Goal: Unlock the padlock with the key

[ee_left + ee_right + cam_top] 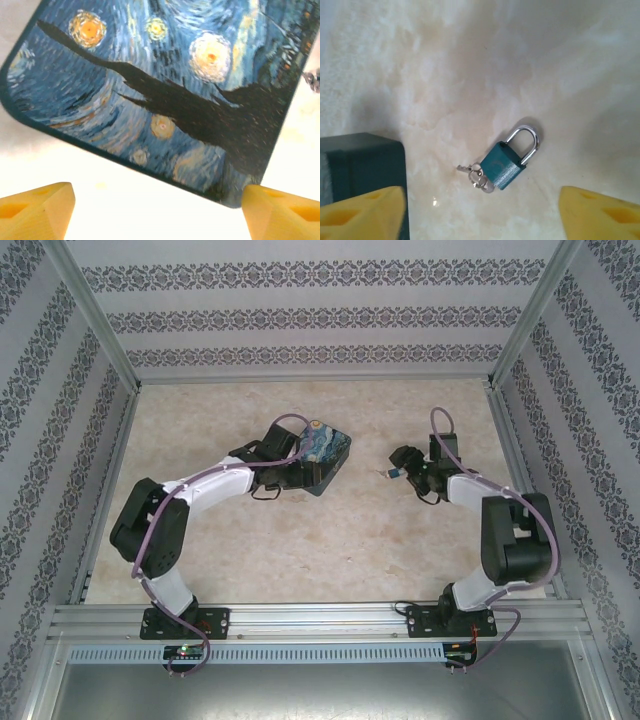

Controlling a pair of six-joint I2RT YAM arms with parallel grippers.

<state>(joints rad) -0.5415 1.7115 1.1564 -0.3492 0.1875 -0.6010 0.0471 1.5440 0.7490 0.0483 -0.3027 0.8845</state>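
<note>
Teal-bodied with a silver shackle, the padlock (pixel 506 165) lies flat on the pale marbled table (pixel 445 75). In the right wrist view it sits just off centre toward 5 o'clock. Its shackle arches toward 1 o'clock, and I cannot tell whether it is latched or sprung. The key (pixel 468 169) sticks out of the opposite end of the body toward 8 o'clock, with a small loop of metal just beside it against the body.

The right gripper (pixel 480 220) hangs over this spot with its yellow fingertips (pixel 365 215) spread wide, one at 7 o'clock of the view and one at 5 o'clock, pinching nothing. Padlock and key lie on the table between the tips, touched by neither. At 8 o'clock a dark teal side of the box (pixel 360 160) shows, apart from the key.

From overhead, the box sits near 12 o'clock from the table's middle, turned cornerwise. The padlock is a small blue speck between 3 and 4 o'clock from it, just in front of the right gripper.

The left gripper (pixel 160 215) is above the box's lid, which is painted as a swirling blue and yellow night sky. Its fingertips are also spread, at 7 and 5 o'clock. The 5 o'clock tip overlaps the lid's corner, but I cannot tell whether it touches.
</note>
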